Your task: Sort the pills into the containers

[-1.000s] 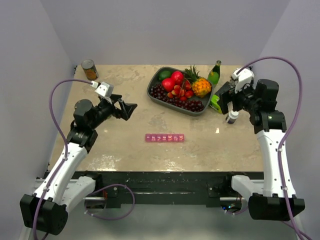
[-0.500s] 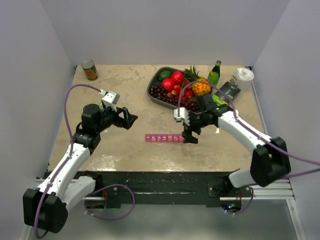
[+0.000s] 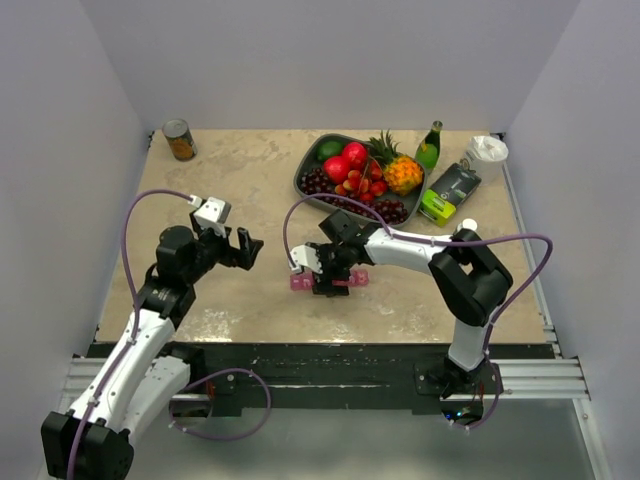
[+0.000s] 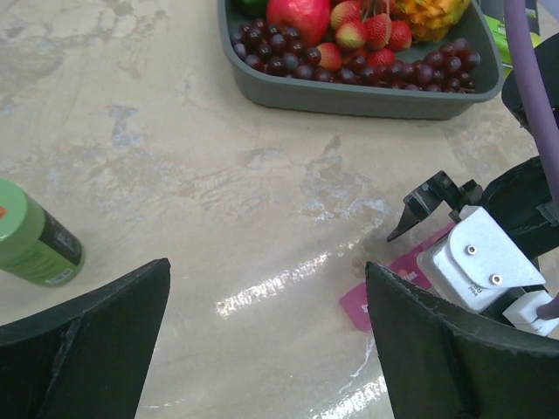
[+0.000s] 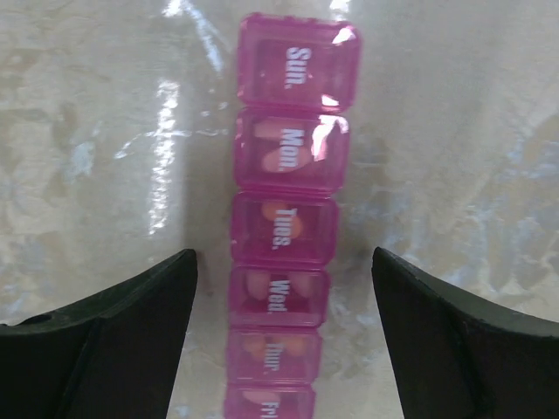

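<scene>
The strip (image 5: pixel 284 218) lies flat mid-tabletop (image 4: pixel 157 166), with what look like orange pills (image 5: pixel 288 225) already inside. The right end effector (image 5: pixel 282 255) straddles it, released and not touching, probably to steady it. The left end effector (image 4: pixel 266 266) hovers nearby, released and empty.

Lower end of containers (image 5: pixel 284 227) cut off.
</scene>
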`<state>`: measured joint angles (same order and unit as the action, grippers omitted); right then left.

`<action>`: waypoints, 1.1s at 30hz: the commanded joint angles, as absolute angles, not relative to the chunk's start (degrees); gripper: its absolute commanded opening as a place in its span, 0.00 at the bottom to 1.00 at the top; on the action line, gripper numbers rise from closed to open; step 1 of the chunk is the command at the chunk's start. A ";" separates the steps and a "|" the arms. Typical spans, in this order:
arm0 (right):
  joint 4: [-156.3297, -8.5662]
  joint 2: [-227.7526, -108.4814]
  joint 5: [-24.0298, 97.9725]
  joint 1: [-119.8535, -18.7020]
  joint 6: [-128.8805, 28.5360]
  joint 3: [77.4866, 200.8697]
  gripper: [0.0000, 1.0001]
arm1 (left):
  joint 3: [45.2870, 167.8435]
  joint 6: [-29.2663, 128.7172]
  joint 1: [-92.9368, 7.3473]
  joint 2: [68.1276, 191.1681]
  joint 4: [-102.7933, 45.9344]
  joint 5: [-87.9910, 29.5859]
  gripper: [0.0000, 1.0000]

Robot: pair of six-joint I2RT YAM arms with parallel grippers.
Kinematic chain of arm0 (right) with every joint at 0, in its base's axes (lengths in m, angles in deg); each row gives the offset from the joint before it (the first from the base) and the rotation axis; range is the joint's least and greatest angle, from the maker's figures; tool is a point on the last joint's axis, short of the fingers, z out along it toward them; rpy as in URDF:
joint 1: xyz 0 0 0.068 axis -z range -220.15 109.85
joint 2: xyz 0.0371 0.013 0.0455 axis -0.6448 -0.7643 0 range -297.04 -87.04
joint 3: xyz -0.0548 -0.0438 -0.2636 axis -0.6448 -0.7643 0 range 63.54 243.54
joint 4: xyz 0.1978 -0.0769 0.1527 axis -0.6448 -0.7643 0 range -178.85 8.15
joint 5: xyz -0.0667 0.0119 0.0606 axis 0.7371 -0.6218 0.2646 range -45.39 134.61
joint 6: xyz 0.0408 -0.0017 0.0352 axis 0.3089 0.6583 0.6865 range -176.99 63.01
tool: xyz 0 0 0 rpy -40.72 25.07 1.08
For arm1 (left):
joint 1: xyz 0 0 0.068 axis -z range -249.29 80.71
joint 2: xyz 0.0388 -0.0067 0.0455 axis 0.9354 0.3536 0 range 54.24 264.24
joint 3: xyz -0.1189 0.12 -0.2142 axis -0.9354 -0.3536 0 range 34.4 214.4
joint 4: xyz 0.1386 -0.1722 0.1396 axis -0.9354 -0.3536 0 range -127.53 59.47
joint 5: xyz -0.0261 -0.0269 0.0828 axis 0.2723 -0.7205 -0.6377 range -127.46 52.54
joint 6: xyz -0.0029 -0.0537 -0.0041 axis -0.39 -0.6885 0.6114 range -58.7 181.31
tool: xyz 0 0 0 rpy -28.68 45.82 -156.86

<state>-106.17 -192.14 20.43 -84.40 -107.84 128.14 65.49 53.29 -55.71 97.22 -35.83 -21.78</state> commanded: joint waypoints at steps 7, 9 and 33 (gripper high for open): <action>-104.44 -193.03 23.70 -84.45 -105.68 130.25 0.56 | 64.11 57.69 -55.50 94.68 -31.69 -21.92 0.96; -105.57 -193.03 24.13 -84.36 -106.03 130.08 0.44 | 62.36 59.27 -55.50 93.62 -29.24 -18.32 0.95; -114.28 -186.00 15.44 -79.35 -108.84 125.59 0.18 | 53.03 78.52 -42.49 97.57 -17.26 6.04 0.87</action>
